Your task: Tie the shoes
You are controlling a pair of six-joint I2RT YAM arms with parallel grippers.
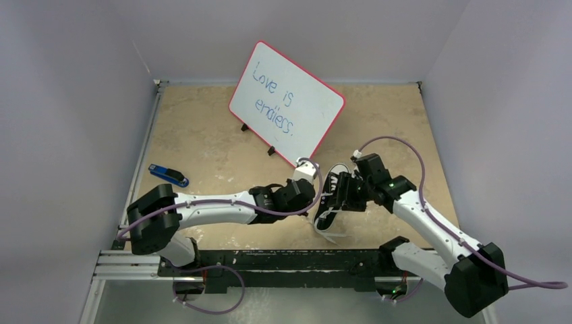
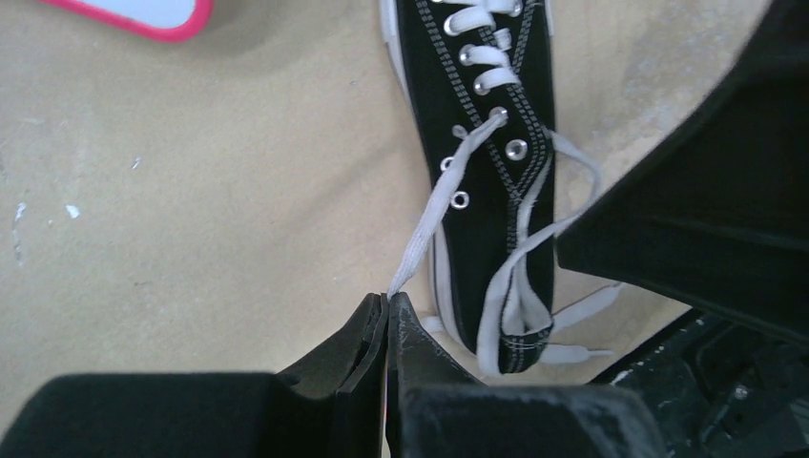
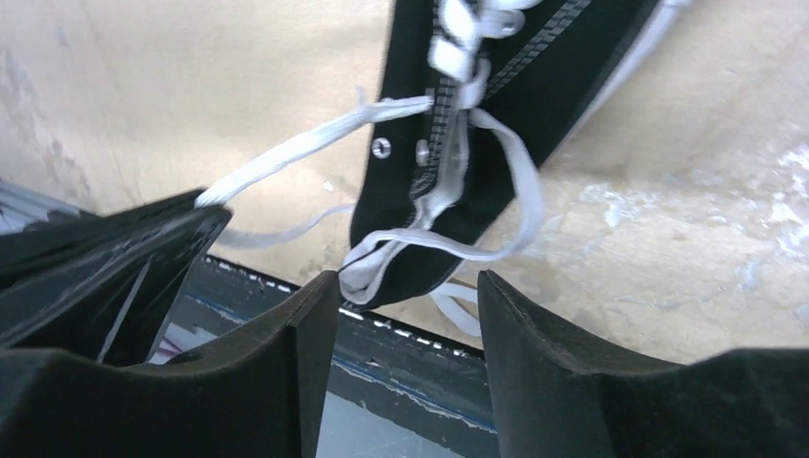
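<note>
The left gripper (image 2: 388, 303) is clenched on a flat white lace (image 2: 431, 218), drawn taut from the black canvas sneaker (image 2: 477, 172). The right gripper (image 3: 405, 286), jaws spread, faces the sneaker's heel. The sneaker lies by the tan table's (image 1: 202, 135) near edge. A red-framed whiteboard (image 1: 287, 101) stands behind it, and a blue-and-black tool (image 1: 168, 175) lies near the left edge.

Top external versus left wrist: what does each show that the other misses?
Only top external: the small blue-and-black tool and the handwriting on the red-framed whiteboard. Only left wrist: that the left pincer is shut on a taut white lace. Both: the black canvas sneaker on the tan table.
</note>
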